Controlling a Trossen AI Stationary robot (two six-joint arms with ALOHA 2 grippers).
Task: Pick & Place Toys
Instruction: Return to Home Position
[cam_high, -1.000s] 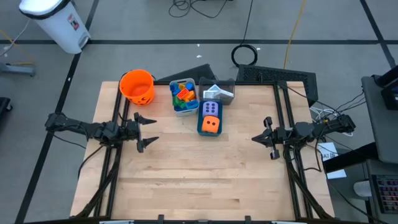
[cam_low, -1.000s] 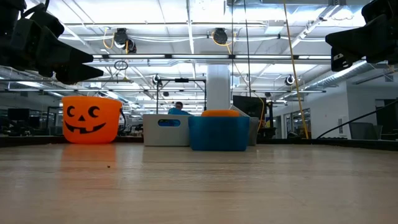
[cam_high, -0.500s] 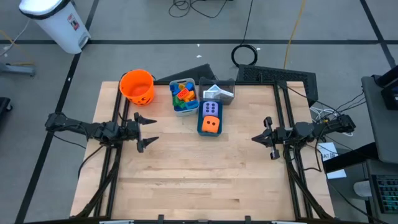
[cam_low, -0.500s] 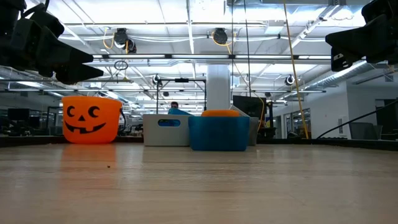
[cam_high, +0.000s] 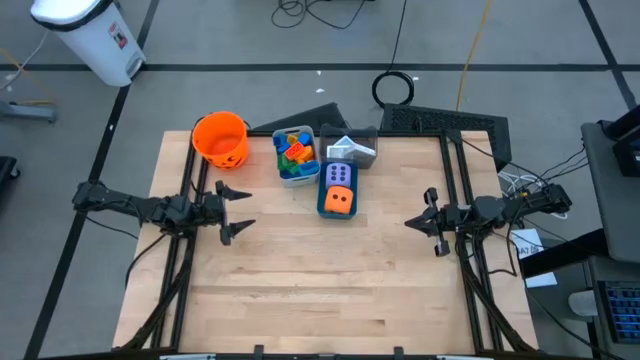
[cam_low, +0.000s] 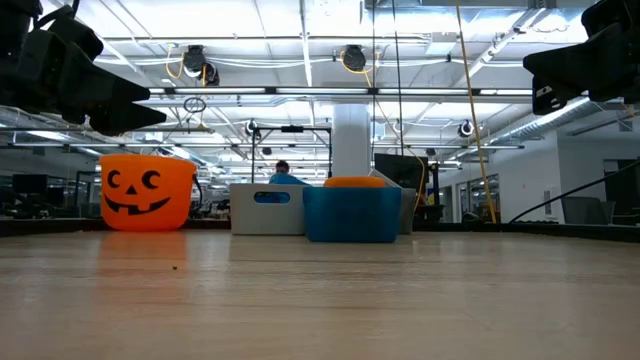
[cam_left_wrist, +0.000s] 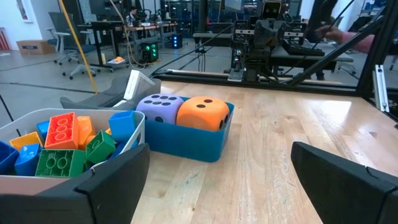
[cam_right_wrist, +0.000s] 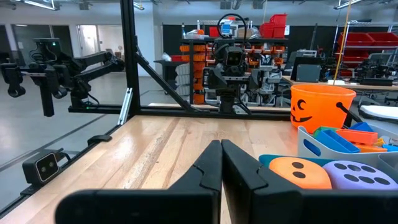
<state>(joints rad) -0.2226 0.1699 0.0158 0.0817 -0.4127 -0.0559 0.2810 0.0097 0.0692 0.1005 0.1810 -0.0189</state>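
An orange dotted die (cam_high: 339, 200) and a purple die (cam_high: 337, 176) sit in a blue bin (cam_high: 322, 207) at the table's far middle. Multicoloured blocks (cam_high: 294, 152) fill a grey bin (cam_high: 297, 178) beside it; flat cards (cam_high: 349, 149) lie in another grey bin. My left gripper (cam_high: 236, 210) hovers open at the table's left, pointing level toward the bins. My right gripper (cam_high: 412, 222) hovers shut at the right, pointing level toward the table's left. In the left wrist view the dice (cam_left_wrist: 199, 112) and blocks (cam_left_wrist: 68, 144) lie ahead of the fingers.
An orange pumpkin-face bucket (cam_high: 220, 138) stands at the far left corner of the table. Bare wood spreads over the middle and near half of the table (cam_high: 330, 290). Black frame rails (cam_high: 456, 170) run along the right side.
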